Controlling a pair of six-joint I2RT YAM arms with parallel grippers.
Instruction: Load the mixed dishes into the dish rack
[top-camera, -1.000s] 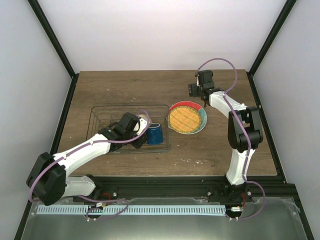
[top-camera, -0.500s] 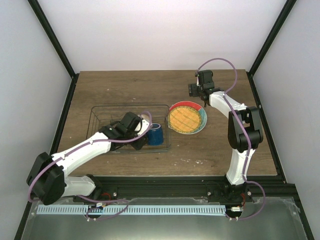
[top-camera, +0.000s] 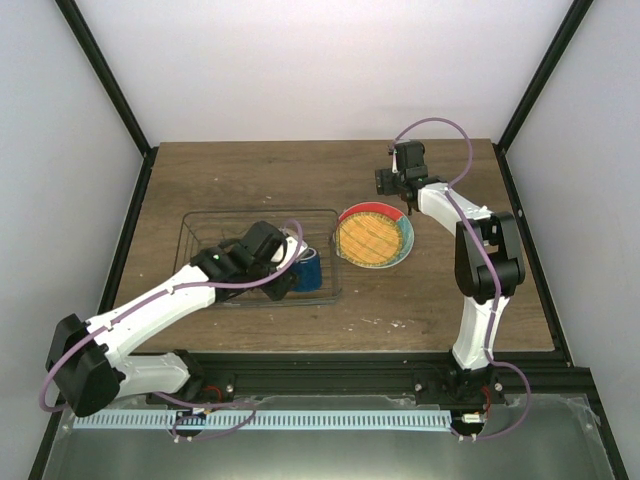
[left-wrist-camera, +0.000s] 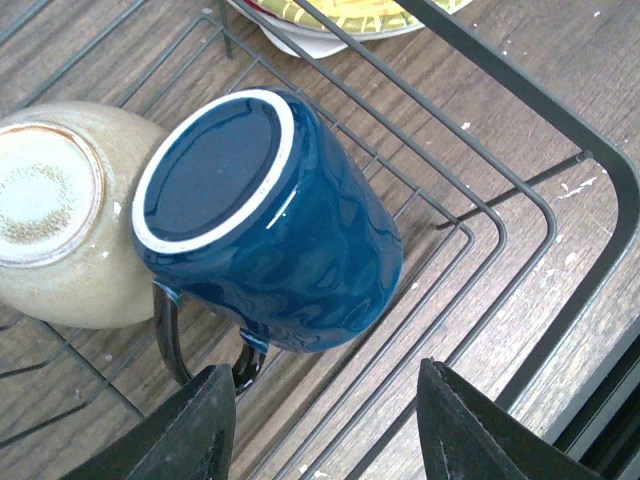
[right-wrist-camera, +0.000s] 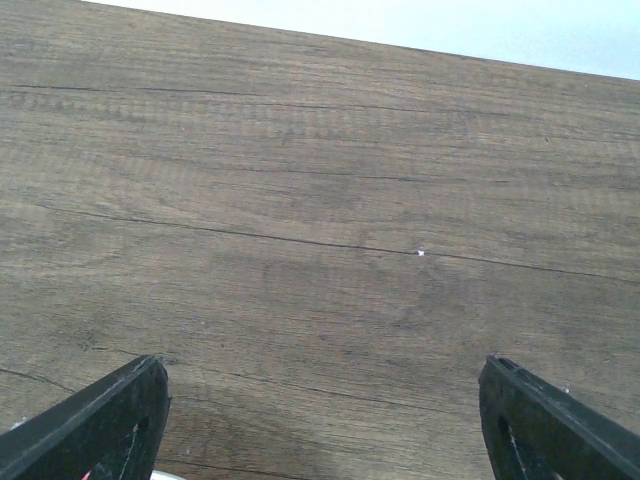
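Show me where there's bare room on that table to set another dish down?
Widest bare wood: the far strip of table between the rack and the back wall. The rack's left end also looks bare. Crowded: the rack's right end, where mug, bowl and left claw gather, and the plate right beside it, with the right claw just behind.

I count one multicoloured plate, with a yellow-orange grid-patterned centre and a red and teal rim. There is one dark blue mug (left-wrist-camera: 270, 220), one small cream bowl (left-wrist-camera: 60, 230) and just one wire dish rack (left-wrist-camera: 520, 88). Two white arms, a left one (top-camera: 160, 300) and a right one (top-camera: 485, 265), work at the one wooden table (top-camera: 250, 170).
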